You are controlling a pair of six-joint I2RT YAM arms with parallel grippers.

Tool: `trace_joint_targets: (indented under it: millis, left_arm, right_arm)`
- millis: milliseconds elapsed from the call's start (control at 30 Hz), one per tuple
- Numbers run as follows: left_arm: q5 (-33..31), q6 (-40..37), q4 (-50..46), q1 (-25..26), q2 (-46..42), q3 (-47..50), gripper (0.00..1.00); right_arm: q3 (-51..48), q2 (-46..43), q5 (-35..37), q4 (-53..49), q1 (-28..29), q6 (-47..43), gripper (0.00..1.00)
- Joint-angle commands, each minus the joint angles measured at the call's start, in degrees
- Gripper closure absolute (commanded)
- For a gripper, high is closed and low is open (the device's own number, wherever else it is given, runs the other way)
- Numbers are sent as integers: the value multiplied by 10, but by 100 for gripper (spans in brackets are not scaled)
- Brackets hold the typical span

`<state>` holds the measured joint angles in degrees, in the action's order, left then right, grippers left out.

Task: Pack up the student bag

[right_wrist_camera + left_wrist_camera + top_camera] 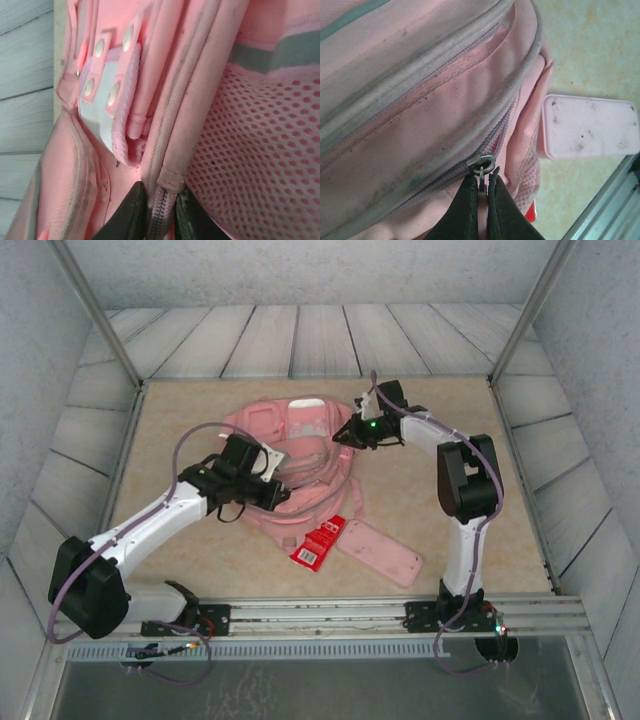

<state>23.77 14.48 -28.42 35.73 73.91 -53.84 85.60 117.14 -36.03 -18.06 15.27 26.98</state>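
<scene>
The student bag (300, 440), a soft pink backpack, lies flat in the middle of the table. My left gripper (280, 485) is at its near left side. In the left wrist view this gripper (483, 187) is shut on the metal zip pull (482, 162) of a closed grey-edged zip on the bag (420, 100). My right gripper (345, 435) is at the bag's far right side. In the right wrist view its jaws (162, 212) are opening around the end of a zip seam on the bag (200, 75), beside the mesh side pocket (260, 160).
A flat pink pencil case (380, 552) (590, 127) lies near the bag's front right. A red packet (318, 542) (531, 212) lies against the bag's front edge. The metal rail (330, 615) runs along the near edge, and panel walls enclose the table.
</scene>
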Motion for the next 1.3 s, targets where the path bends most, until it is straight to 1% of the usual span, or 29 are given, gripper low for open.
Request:
trace_joint_targets:
  millis: [0,67,167,333,400,567,633,700,833,967,1067,1167,1267]
  left_arm:
    - [89,19,5,2,-1,8,100]
    - [107,29,44,2,19,3,100]
    - [119,37,80,2,52,-17,100]
    - [134,42,109,11,115,-67,100]
    - [124,38,109,23,140,-92,100]
    - [106,46,123,56,191,-140,100]
    - [101,53,133,70,206,-153,100]
    - [95,54,137,83,220,-168,100]
    - [76,59,136,97,236,-184,100]
    - [67,62,139,102,237,-183,100]
    - [63,60,137,103,236,-182,100]
    - [57,55,130,103,234,-184,100]
    - [62,49,122,103,236,-188,100]
  right_arm:
    - [4,-33,69,4,-33,-35,61]
    - [-13,-66,69,-28,-34,-56,54]
    - [-57,-129,66,-65,-33,-73,50]
    - [-162,-244,24,-49,-28,-41,49]
    - [-202,-280,7,-37,-20,-20,49]
    - [-285,-344,-1,21,8,51,49]
    - [-307,-355,5,52,19,79,46]
    - [-319,-353,13,73,28,95,45]
    - [-307,-323,22,71,40,98,45]
    - [-307,-300,35,84,53,111,45]
    - [-311,-285,51,85,60,119,47]
    - [-327,-284,62,98,63,124,52]
    - [-342,-283,68,112,64,128,66]
